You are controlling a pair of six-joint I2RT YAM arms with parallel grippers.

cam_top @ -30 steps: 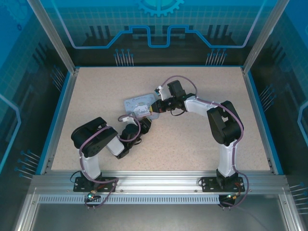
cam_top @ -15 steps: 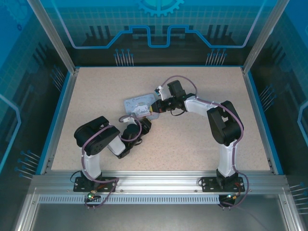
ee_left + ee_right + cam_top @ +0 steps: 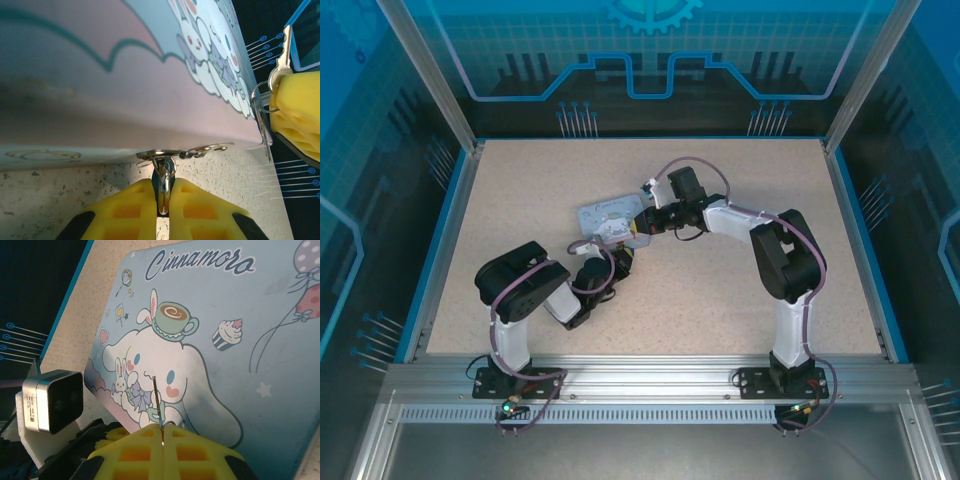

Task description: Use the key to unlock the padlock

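Observation:
The padlock [image 3: 164, 182] is seen edge-on, a thin teal body with a shiny shackle hooked through the metal hasp [image 3: 185, 151] of the light-blue cartoon tin [image 3: 100, 90]. My left gripper [image 3: 163, 202] is shut on the padlock just above the tabletop. The key [image 3: 157, 397] is a thin metal blade sticking up from my right gripper [image 3: 162, 437], which is shut on it over the tin's lid [image 3: 240, 340]. In the left wrist view the key [image 3: 285, 47] and its wire ring [image 3: 259, 100] show beside the right gripper's yellow finger [image 3: 300, 115]. From above, both grippers [image 3: 620, 255] [image 3: 640, 226] meet at the tin's [image 3: 605, 213] near right corner.
The tin lies flat on the speckled table [image 3: 720, 290] a little left of centre. The left wrist's camera block [image 3: 52, 400] sits close to the right gripper. Blue walls [image 3: 445, 220] bound the table on all sides but the near one.
The left arm's elbow has shifted slightly to the right. Both grippers stay at the tin's corner and the left one has closed further.

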